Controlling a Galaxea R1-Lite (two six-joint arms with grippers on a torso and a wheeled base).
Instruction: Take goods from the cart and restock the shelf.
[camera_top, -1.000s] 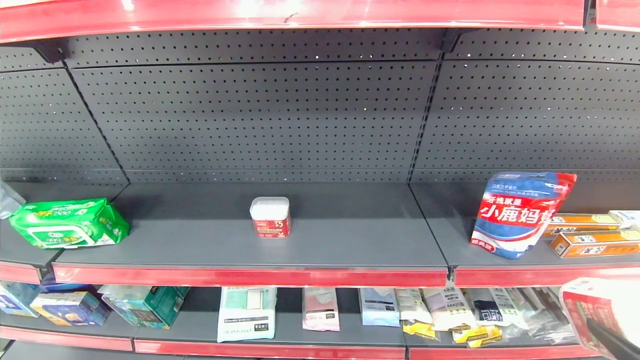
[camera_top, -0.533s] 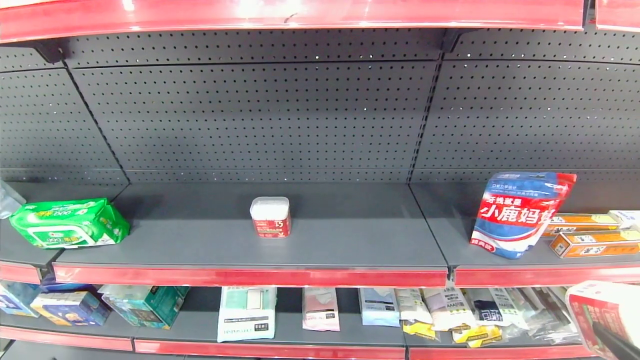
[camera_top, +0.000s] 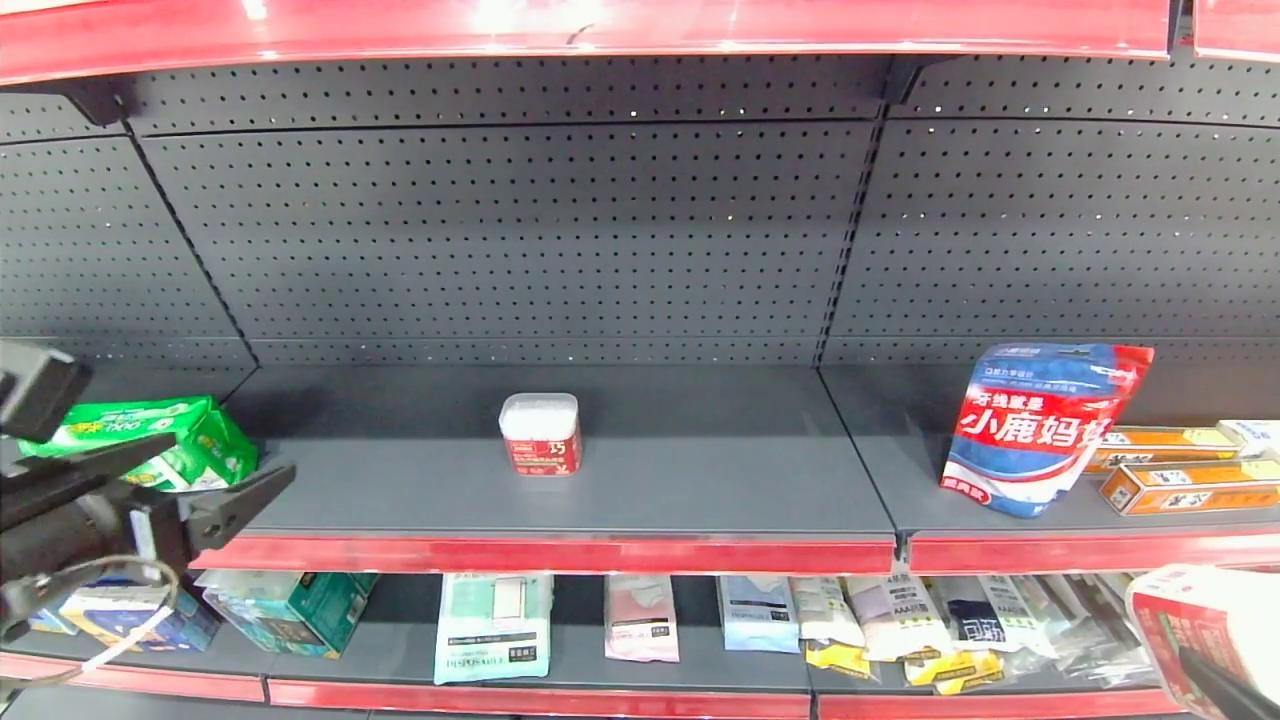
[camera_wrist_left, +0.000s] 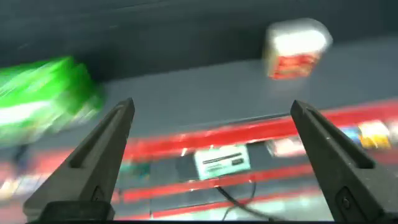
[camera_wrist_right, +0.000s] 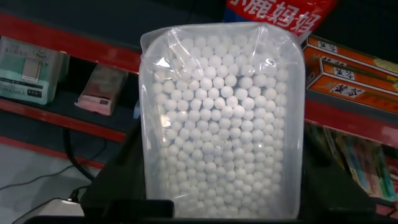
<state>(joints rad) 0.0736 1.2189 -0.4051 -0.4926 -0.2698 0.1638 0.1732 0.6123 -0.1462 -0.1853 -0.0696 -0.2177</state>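
Red-and-white tub (camera_top: 541, 433) stands upright mid-shelf (camera_top: 700, 480), alone on its board; all places here are given vs that tub. L pincer (camera_top: 230, 457) hangs at the shelf's red front lip, well left of the tub & slightly lower, released: jaws spread wide w/ nothing btwn them. Green wipes pack (camera_top: 195, 440) lies flat, also well left of the tub, just behind that pincer & partly covered by it. R pincer (camera_wrist_right: 224, 182) is clenched on a clear cotton-bud pack (camera_wrist_right: 222, 112), one finger each side, white tips packed tight inside. The pack is far right of the tub & lower, out in front of the tier below, not on any board. Blue-and-red pouch (camera_top: 1040, 425) stands to the tub's right on the next board, w/ orange boxes (camera_top: 1190, 485) beyond it. Flat packets (camera_top: 640, 615) sit on the tier under the tub
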